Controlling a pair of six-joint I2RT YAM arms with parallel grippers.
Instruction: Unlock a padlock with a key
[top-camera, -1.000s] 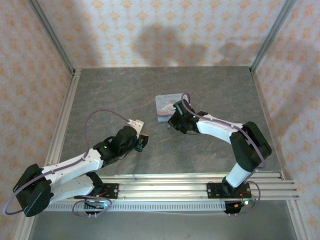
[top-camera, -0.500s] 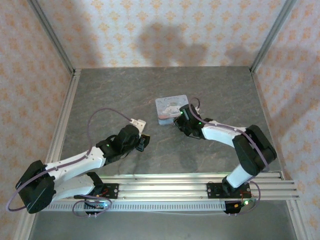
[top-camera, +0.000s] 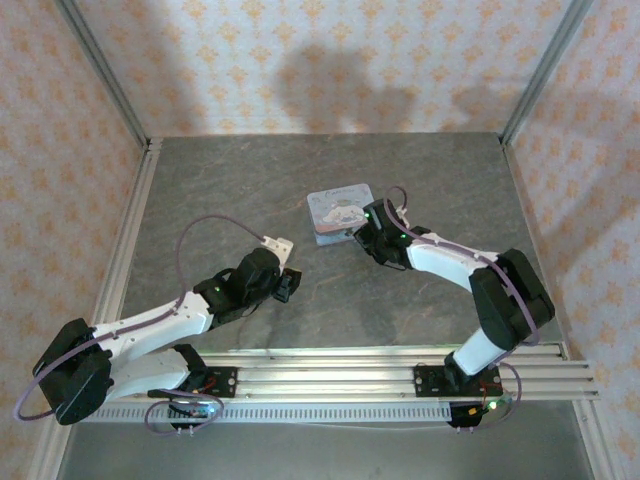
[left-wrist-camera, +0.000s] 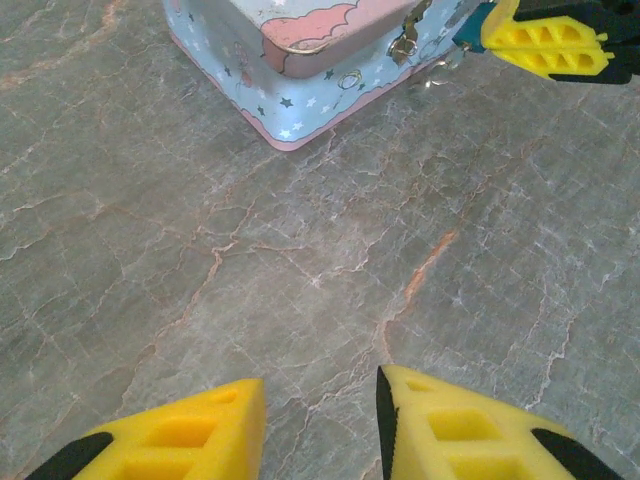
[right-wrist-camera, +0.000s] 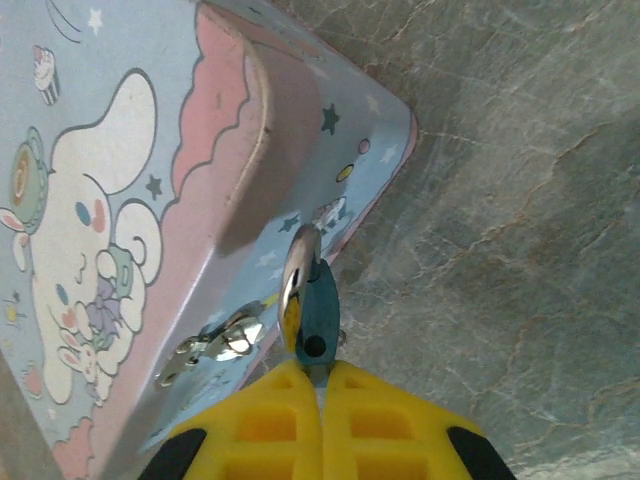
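Blue padlock (right-wrist-camera: 318, 320) pinched in my right end effector (right-wrist-camera: 322, 385) at the tin (right-wrist-camera: 120, 200) edge by the clasp; left end effector (left-wrist-camera: 320, 420) narrowly parted, empty, over bare worktop (left-wrist-camera: 300, 250).

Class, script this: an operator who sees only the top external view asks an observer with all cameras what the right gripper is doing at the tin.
Observer: In the right wrist view the right gripper is shut on the padlock, pinching its lower end.
Operator: Is the padlock hooked through the latch?
Observer: It doesn't look so. The latch sits on the side of the tin, and a gap shows between it and the padlock.
Operator: What is the left gripper holding?
Observer: Nothing. In the left wrist view the left gripper is open over bare table.
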